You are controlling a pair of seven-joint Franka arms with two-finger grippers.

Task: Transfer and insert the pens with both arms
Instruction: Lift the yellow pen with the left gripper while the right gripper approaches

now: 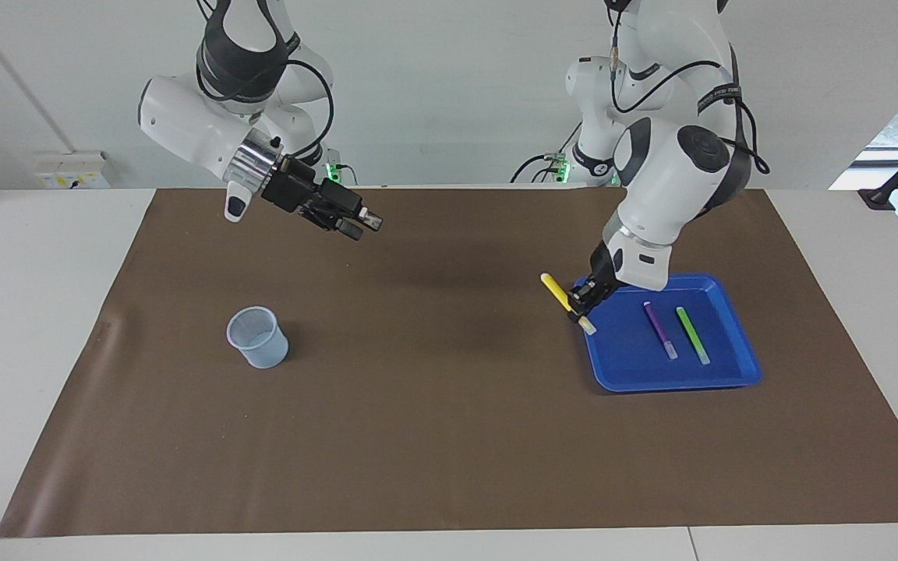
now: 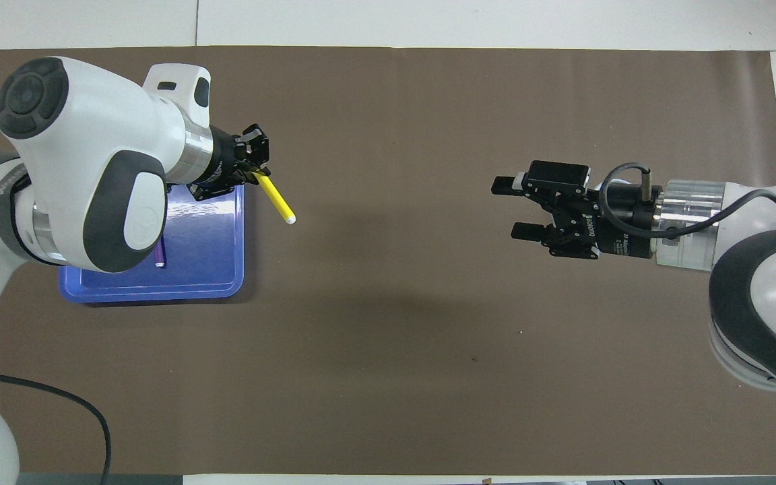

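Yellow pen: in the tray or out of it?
Out. The left claw is shut on the yellow pen and holds it tilted above the tray's edge; the purple and green pens lie inside.

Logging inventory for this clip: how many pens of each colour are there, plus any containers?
Yellow pen: 1, held by the left gripper
Purple pen: 1, in the blue tray
Light green pen: 1, in the tray
Blue tray: 1
Cup: 1
Total: 5
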